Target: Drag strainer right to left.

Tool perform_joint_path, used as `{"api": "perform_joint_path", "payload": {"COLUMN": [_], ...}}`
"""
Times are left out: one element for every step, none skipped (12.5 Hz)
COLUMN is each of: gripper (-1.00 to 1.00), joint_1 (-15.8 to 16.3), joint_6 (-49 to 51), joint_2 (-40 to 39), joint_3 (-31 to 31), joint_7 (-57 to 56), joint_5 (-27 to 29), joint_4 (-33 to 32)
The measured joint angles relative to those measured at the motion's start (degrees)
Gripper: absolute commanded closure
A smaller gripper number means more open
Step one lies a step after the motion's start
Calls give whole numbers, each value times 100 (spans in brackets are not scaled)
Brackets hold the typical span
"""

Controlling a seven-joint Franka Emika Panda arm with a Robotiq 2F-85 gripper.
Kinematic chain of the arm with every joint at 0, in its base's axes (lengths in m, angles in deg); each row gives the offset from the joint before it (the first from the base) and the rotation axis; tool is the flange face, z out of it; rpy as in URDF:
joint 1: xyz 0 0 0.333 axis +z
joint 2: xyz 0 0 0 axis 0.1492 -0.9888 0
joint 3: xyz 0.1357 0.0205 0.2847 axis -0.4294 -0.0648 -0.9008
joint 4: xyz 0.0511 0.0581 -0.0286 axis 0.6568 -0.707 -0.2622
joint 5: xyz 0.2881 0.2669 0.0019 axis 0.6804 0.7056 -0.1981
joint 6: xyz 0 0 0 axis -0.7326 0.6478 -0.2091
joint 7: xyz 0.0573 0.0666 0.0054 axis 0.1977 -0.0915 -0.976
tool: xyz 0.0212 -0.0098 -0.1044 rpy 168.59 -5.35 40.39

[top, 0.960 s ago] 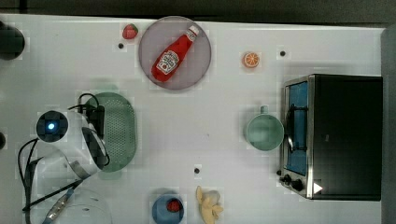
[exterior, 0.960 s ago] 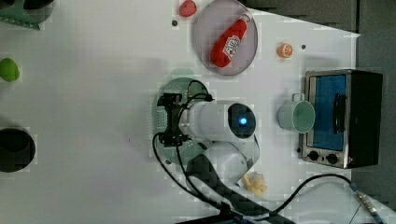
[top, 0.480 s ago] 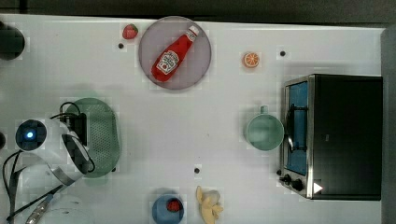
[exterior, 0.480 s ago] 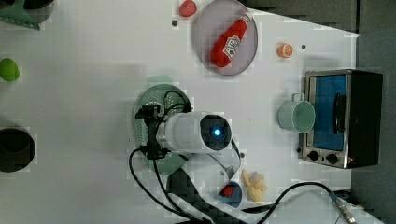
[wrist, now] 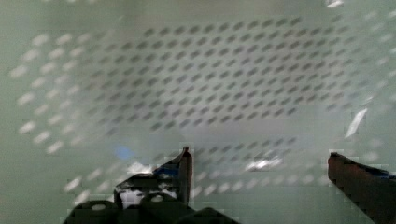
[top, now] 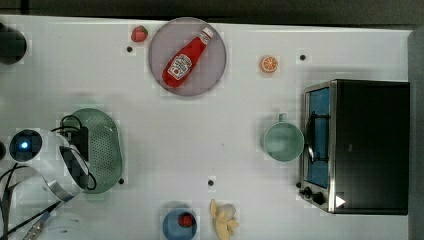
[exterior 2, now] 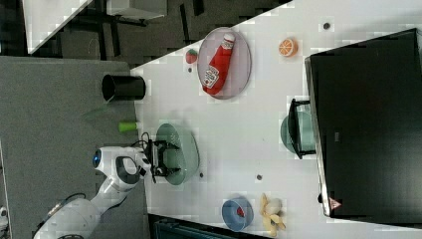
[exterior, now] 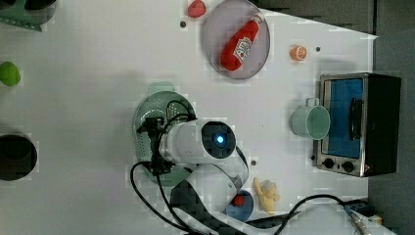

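Note:
The strainer [top: 106, 150] is a pale mint-green oval colander lying at the top view's left, near the table's edge. My gripper [top: 81, 152] reaches down into its left half, and the white arm comes in from the top view's lower left. In the left view the gripper [exterior: 153, 142] covers much of the strainer [exterior: 146, 111]. In the right view the gripper [exterior 2: 164, 158] sits inside the strainer [exterior 2: 183, 144]. Up close, the strainer's perforated bottom [wrist: 210, 84] lies under my gripper [wrist: 259, 163], whose dark fingers [wrist: 184, 170] stand wide open with nothing between them.
A mint mug [top: 282, 141] stands beside a toaster oven [top: 365, 145] at the top view's right. At the back are a grey plate [top: 212, 75] with a ketchup bottle [top: 184, 59], a strawberry [top: 139, 34] and an orange slice [top: 269, 63]. A blue bowl [top: 172, 227] and a banana [top: 225, 225] sit in front.
The strainer and my arm slid toward the top view's left during the first half second. Since then they have barely moved, and the fingers stay open.

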Motion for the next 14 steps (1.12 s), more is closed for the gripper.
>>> {"api": "perform_joint_path", "payload": {"gripper": [-100, -100, -100, -100, -100, -100, -100, -100, -100, -100, -100, -100, -100, -100], "joint_1": [-22, -56, -56, -36, -36, -64, -56, -118, -224, -269, -333, -361, -361, -406], "joint_6": [428, 890, 1472, 1933, 2325, 2719, 3019, 3228, 3606, 3836, 3982, 4294, 4549, 4669], "joint_2": [140, 353, 641, 1045, 1528, 2080, 2637, 3152, 3654, 4167, 4648, 5074, 5426, 5674], "joint_3": [27, 62, 150, 292, 465, 659, 957, 1235, 1488, 1821, 2128, 2444, 2784, 3068], "joint_7": [-39, -73, -162, -347, -683, -1058, -1388, -1735, -2149, -2596, -3010, -3477, -3967, -4479], "joint_5": [-7, -4, 72, 220, 193, 84, -1, 13, 81, -34, -194, -244, -441, -849], "joint_4": [-67, -129, -140, -151, -129, -95, -62, 50, 196, 269, 274, 269, 274, 336]}}
